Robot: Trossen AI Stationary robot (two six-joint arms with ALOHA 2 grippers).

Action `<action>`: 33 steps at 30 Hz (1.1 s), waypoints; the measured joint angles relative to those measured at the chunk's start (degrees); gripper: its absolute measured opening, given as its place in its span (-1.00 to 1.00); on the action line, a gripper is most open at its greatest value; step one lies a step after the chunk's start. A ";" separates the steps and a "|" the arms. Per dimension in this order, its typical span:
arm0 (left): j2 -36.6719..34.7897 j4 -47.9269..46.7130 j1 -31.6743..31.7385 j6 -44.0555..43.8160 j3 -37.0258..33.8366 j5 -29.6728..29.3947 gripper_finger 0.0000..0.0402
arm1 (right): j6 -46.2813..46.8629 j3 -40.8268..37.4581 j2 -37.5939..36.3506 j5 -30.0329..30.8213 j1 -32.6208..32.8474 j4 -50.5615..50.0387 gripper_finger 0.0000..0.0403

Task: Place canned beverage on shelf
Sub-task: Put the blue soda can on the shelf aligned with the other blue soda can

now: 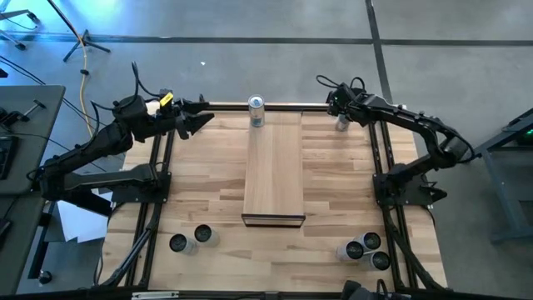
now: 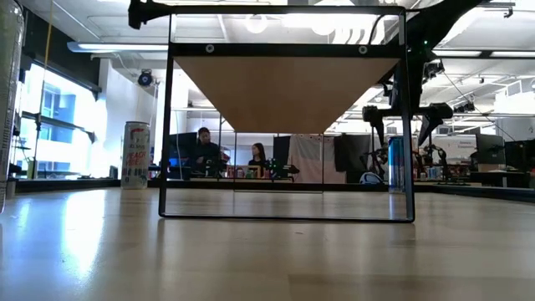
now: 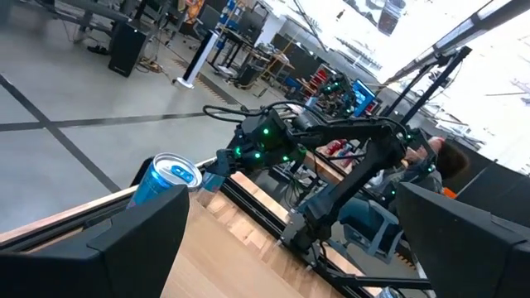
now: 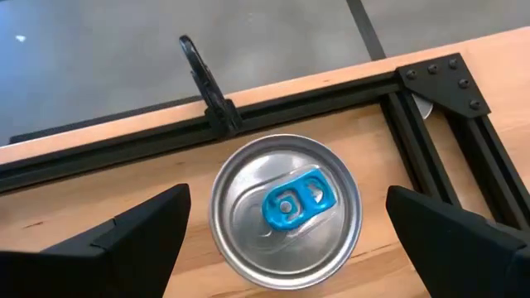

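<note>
A silver can with a blue tab (image 4: 286, 240) stands upright on the table near its far right corner (image 1: 342, 123). My right gripper (image 4: 287, 194) hangs open just above it, slanting down, one finger on each side of the can's top (image 2: 395, 150) with a gap on both sides. The shelf (image 1: 273, 167), a long light-wood board raised on a black frame (image 2: 284, 84), runs down the table's middle. Another can (image 1: 256, 111) stands at its far end. My left gripper (image 1: 200, 125) waits open at the far left, held level and clear of everything.
Two cans (image 1: 191, 239) stand near the front left and three (image 1: 367, 250) near the front right. A black frame rail (image 4: 248, 112) with a corner bracket (image 4: 443, 79) runs along the far edge right behind the can under my right gripper. People sit in the room beyond.
</note>
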 joint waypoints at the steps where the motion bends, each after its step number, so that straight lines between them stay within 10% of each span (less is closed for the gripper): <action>1: 0.00 0.00 0.00 0.00 0.00 -0.02 0.99 | 0.56 0.00 0.35 0.05 -0.15 0.02 0.95; 23: 0.00 -0.02 0.00 -0.11 0.00 0.03 0.99 | -3.70 0.00 2.45 -0.66 -1.20 0.90 0.11; 33: 0.00 -0.04 0.00 -1.58 0.00 0.15 0.99 | -11.66 -0.13 -6.65 -1.40 -1.04 -0.52 0.10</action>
